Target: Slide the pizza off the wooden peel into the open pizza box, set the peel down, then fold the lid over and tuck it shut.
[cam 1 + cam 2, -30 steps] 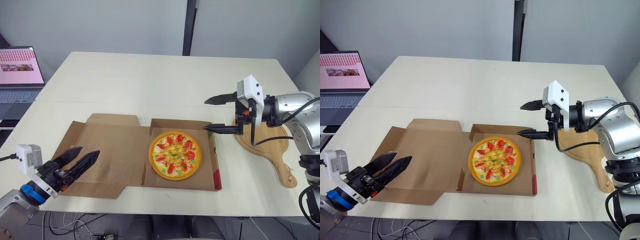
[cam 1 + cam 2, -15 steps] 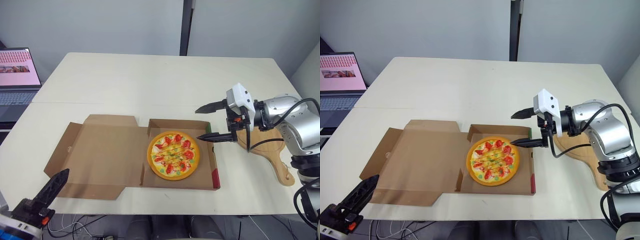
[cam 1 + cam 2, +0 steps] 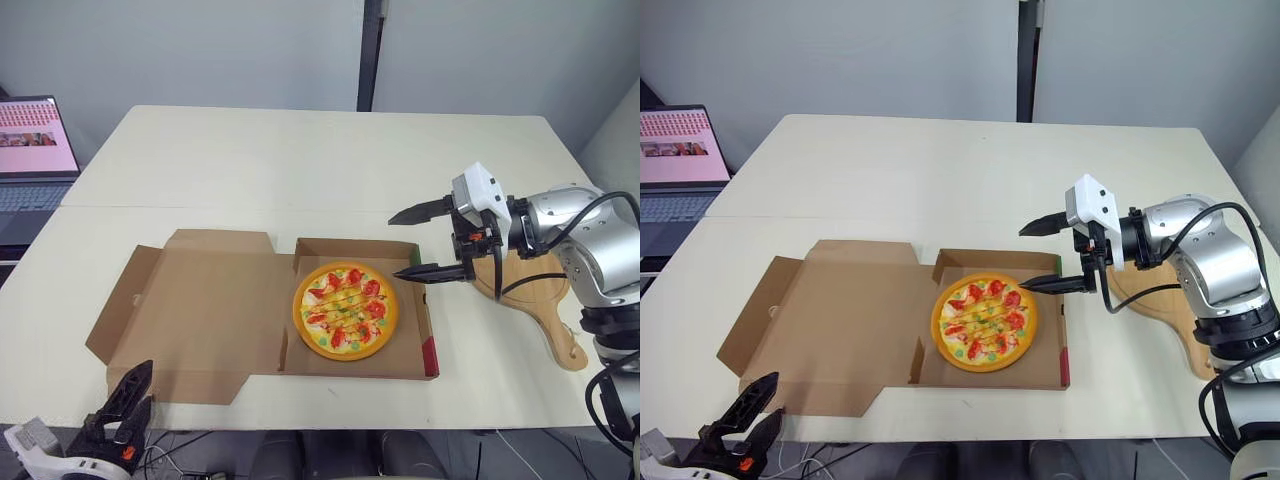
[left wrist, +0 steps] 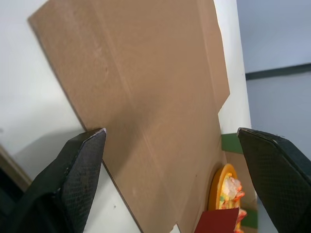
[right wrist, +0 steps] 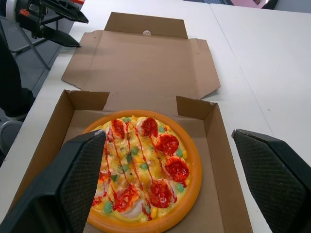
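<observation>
The round toy pizza (image 3: pixel 345 309) lies in the brown cardboard box (image 3: pixel 421 338) near the tabletop's (image 3: pixel 300 160) front edge, and the wooden peel (image 3: pixel 545 300) by its right edge. With jaws released and empty, the left gripper (image 3: pixel 772 396) should scoop under the flat lid's (image 3: pixel 200 310) outer edge, while the right gripper (image 3: pixel 395 246) hovers above the box.

Matt cardboard, glossy topping, smooth wood.
The pizza box (image 3: pixel 210 320) is dull brown cardboard, the pizza (image 3: pixel 345 310) looks like shiny plastic, the peel (image 3: pixel 545 305) is pale smooth wood, the table (image 3: pixel 300 160) is matt cream; the fingers (image 5: pixel 80 182) of the right gripper (image 3: pixel 393 247) carry a fine woven black texture.
</observation>
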`<action>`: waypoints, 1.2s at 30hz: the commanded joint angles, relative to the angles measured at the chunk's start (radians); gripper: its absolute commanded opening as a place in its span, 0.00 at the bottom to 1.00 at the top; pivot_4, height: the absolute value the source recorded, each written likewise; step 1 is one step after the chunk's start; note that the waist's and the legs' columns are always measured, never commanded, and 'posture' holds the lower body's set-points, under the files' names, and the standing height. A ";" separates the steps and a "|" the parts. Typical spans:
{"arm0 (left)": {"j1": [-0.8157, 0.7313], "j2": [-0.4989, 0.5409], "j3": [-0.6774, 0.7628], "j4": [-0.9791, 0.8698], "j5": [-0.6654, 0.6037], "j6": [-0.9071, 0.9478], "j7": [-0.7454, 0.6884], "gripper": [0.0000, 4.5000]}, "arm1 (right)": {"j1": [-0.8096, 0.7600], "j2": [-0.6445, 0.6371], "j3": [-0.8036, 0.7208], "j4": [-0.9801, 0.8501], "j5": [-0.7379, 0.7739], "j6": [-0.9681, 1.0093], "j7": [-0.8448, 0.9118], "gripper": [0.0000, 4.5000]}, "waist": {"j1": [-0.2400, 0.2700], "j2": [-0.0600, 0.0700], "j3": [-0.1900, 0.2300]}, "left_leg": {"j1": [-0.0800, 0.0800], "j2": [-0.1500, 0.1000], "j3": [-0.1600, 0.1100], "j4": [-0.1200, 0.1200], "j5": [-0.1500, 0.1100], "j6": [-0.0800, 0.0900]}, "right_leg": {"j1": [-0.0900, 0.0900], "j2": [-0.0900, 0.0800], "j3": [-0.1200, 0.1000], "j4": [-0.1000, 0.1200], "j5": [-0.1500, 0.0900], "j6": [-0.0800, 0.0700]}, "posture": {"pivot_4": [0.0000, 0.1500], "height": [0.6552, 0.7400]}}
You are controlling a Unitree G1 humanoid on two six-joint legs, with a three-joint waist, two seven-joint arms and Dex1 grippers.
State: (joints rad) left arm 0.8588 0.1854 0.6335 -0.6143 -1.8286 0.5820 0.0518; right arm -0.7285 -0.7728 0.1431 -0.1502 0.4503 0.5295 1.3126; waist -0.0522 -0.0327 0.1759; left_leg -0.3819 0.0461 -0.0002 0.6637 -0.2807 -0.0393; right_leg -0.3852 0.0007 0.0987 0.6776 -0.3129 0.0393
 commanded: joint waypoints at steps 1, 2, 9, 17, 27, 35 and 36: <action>0.062 -0.036 -0.019 -0.095 0.048 -0.028 -0.060 1.00 | -0.026 -0.019 -0.017 -0.003 0.002 -0.008 0.019 0.99 | -0.001 0.000 0.000 | 0.000 0.000 0.001 0.000 0.000 0.000 | 0.000 0.000 0.000 0.000 0.000 0.000 | 1.00 1.00; 0.071 -0.043 -0.022 -0.102 0.061 -0.037 -0.072 1.00 | -0.026 -0.019 -0.016 0.000 0.001 -0.010 0.021 0.99 | -0.002 0.000 0.000 | 0.000 0.000 0.001 0.000 0.000 0.000 | 0.000 0.000 0.000 0.000 0.000 0.000 | 1.00 1.00; 0.053 -0.069 -0.053 -0.084 0.072 -0.111 -0.039 1.00 | -0.044 -0.013 -0.007 0.015 -0.003 -0.015 0.037 0.99 | -0.003 -0.001 0.000 | 0.000 0.000 0.002 0.000 0.000 0.000 | 0.000 0.002 0.000 -0.001 -0.005 -0.007 | 1.00 1.00; 0.007 -0.080 -0.097 -0.029 0.062 -0.147 0.022 1.00 | -0.061 -0.014 -0.004 0.016 -0.001 -0.011 0.056 0.99 | -0.003 -0.001 0.001 | 0.000 0.001 0.002 0.000 0.000 0.000 | 0.000 0.002 0.001 -0.001 -0.004 -0.006 | 1.00 1.00; -0.103 -0.023 -0.050 0.041 0.077 -0.187 0.010 1.00 | -0.073 -0.004 -0.014 -0.039 0.070 0.043 0.088 0.99 | 0.000 0.000 0.001 | 0.000 0.001 0.001 0.000 0.000 0.000 | 0.000 0.004 0.000 0.000 -0.002 -0.003 | 1.00 1.00; -0.104 -0.044 -0.056 0.044 0.105 -0.194 -0.021 0.88 | -0.076 0.001 -0.010 -0.037 0.064 0.041 0.087 1.00 | -0.001 0.000 0.001 | 0.000 0.001 0.002 0.000 0.000 0.000 | 0.000 0.004 0.000 0.000 -0.002 -0.002 | 1.00 1.00; -0.097 -0.045 -0.053 0.044 0.106 -0.191 -0.029 0.81 | -0.076 0.003 -0.010 -0.036 0.062 0.039 0.086 1.00 | -0.001 0.000 0.001 | 0.000 0.001 0.001 0.000 0.000 0.000 | 0.000 0.004 0.000 0.000 -0.002 -0.002 | 1.00 1.00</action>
State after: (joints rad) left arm 0.7422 0.1468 0.5590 -0.5610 -1.7269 0.4024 0.0468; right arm -0.7754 -0.7699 0.1508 -0.1634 0.4948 0.5761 1.3943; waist -0.0532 -0.0332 0.1766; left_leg -0.3821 0.0473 0.0014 0.6636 -0.2807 -0.0393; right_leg -0.3850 0.0043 0.0986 0.6776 -0.3145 0.0376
